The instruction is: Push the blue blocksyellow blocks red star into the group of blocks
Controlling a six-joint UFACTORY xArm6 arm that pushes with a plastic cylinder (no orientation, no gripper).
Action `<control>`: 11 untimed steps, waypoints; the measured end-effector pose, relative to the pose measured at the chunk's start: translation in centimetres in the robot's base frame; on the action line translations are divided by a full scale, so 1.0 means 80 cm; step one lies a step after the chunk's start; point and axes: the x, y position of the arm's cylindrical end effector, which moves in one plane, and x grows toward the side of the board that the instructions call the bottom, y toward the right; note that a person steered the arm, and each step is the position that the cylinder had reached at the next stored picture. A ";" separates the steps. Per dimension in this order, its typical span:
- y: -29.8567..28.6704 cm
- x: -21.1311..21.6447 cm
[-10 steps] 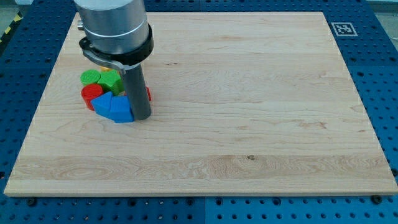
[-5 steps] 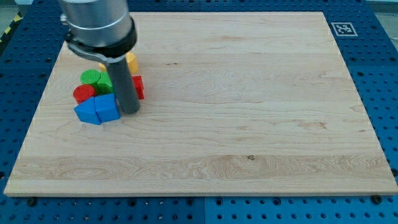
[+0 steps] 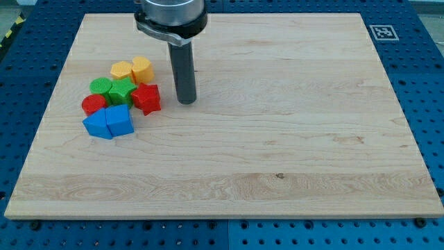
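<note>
All the blocks lie in one tight cluster at the view's left. Two blue blocks (image 3: 109,122) sit at the cluster's bottom. Two yellow blocks (image 3: 132,70) sit at its top. The red star (image 3: 146,98) is on its right side, touching a green star (image 3: 123,91). A green round block (image 3: 101,87) and a red round block (image 3: 94,105) are on the left side. My tip (image 3: 185,102) rests on the wooden board (image 3: 277,125), a short way right of the red star and apart from it.
A black-and-white marker tag (image 3: 382,32) sits at the board's top right corner. Blue perforated table (image 3: 430,83) surrounds the board on all sides.
My tip moved from the blue blocks' right side up and to the right, away from the cluster. The blue blocks slid left earlier; the yellow blocks and red star are uncovered now.
</note>
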 end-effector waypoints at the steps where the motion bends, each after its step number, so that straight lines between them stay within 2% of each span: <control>1: -0.016 0.000; 4: -0.072 0.000; 5: -0.057 -0.018; 6: -0.030 -0.066; 7: -0.028 -0.093; 11: -0.127 -0.094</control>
